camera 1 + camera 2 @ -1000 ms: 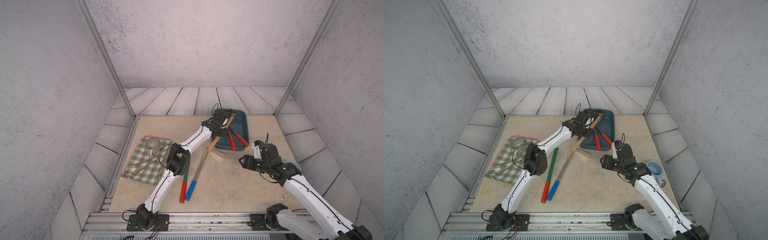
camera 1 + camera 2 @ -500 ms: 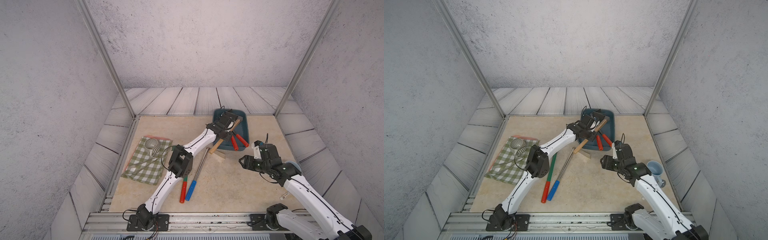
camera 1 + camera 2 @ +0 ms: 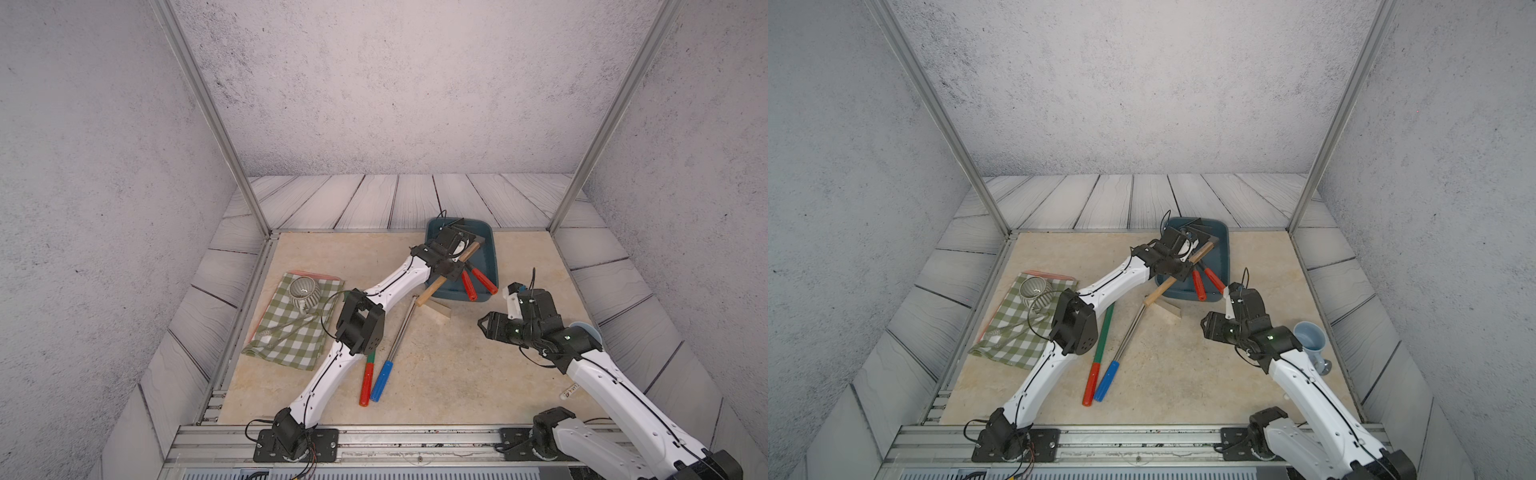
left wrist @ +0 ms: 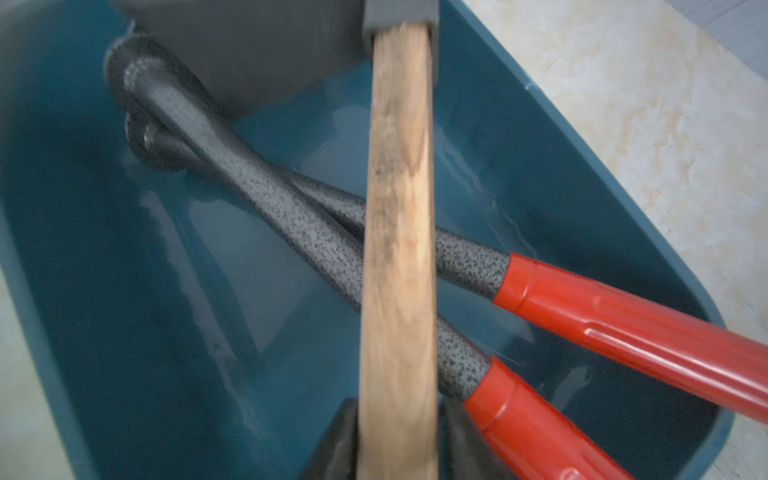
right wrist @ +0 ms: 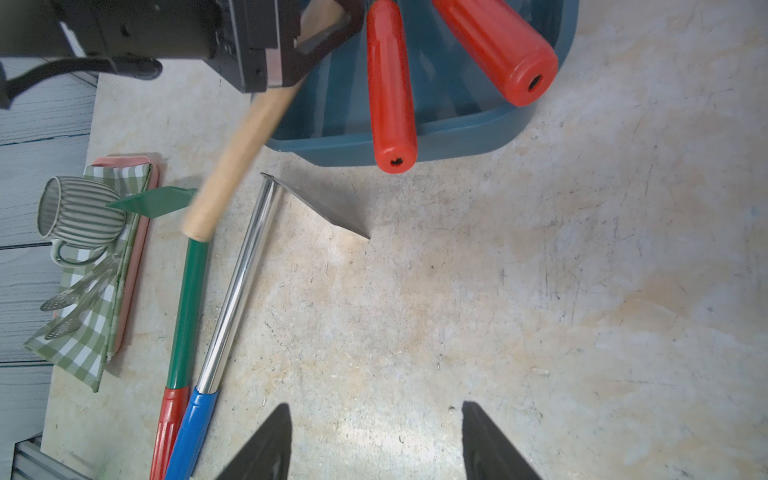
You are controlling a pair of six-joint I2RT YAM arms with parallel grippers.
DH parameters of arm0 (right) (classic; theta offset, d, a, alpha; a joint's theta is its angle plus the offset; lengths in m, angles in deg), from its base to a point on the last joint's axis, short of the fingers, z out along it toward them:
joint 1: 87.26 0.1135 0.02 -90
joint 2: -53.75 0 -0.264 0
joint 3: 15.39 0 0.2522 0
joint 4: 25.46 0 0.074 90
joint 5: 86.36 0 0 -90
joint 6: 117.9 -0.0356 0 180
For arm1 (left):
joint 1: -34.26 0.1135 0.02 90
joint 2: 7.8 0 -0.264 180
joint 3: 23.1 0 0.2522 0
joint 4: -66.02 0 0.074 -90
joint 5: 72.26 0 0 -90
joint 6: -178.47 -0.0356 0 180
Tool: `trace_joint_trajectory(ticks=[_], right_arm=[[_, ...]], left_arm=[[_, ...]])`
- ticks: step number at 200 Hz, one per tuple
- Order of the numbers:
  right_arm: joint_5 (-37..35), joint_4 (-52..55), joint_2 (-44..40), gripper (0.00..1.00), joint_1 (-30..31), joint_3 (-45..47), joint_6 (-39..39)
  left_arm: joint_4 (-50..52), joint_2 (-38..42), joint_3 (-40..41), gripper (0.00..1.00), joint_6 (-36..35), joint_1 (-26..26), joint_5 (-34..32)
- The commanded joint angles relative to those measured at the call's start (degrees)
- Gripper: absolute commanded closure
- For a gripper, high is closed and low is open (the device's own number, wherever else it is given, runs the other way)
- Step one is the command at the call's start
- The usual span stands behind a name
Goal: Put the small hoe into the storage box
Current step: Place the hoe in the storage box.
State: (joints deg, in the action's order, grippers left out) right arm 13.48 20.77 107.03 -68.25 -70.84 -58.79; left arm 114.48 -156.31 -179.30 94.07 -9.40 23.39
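Note:
The small hoe (image 3: 432, 289) has a plain wooden handle (image 4: 399, 208) and a dark grey head (image 4: 249, 41). It slants over the teal storage box (image 3: 494, 257), head above the box's far part, handle end jutting out past the near left rim above the table. My left gripper (image 3: 457, 255) reaches over the box, its fingers (image 4: 340, 436) on either side of the handle; the handle is blurred, and whether they still press it does not show. My right gripper (image 5: 375, 405) hovers open over bare table to the right of the box's near end, holding nothing.
Red-handled cutters (image 3: 478, 282) lie in the box, grips poking over its near rim (image 5: 457, 137). A chrome tool with a blue grip (image 3: 397, 336) and a green-shafted tool (image 3: 1102, 336) lie on the table. A checked cloth (image 3: 291, 340) with a striped cup (image 3: 305, 291) lies left; a pale blue cup (image 3: 1308, 338) stands right.
My left arm carried the hoe farther over the box and is still moving. The handle now looks blurred between the fingers. The right arm has not moved.

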Motion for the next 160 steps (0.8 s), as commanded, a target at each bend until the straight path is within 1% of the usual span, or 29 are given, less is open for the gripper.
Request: trace_joint_trajectory(ticks=[1,12,77,90,101,118,160], right_arm=[[-0.2,0.2,-0.5,0.35,-0.2,0.5,1.0],[-0.2,0.1,-0.5,0.35,-0.1,0.6,1.0],[-0.2,0.4,0.1,0.35,-0.1,0.1,1.4],[-0.2,0.5,0.1,0.35,-0.1,0.1,1.4],[-0.1,0.3,0.2,0.35,-0.1,0.2,1.4],[0.0,0.4,0.5,0.35,-0.1,-0.1,1.4],[-0.2,0.8,0.3,0.35,-0.1,-0.3,1.4]], left_arm=[[-1.8,-0.2,-1.4,0.58,-0.1,0.6,0.1],[-2.0,-0.3,-1.3,0.53,0.0,0.7,0.1],[-2.2,-0.3,-1.0,0.51,0.6,1.4,0.6],[-2.0,0.4,-0.8,0.49,0.6,1.5,0.6],[-2.3,1.0,-0.1,0.41,0.5,1.5,0.8],[-1.7,1.7,-0.1,0.33,-0.1,1.5,1.1],[2.2,4.1,0.0,0.3,-0.7,1.8,0.9]])
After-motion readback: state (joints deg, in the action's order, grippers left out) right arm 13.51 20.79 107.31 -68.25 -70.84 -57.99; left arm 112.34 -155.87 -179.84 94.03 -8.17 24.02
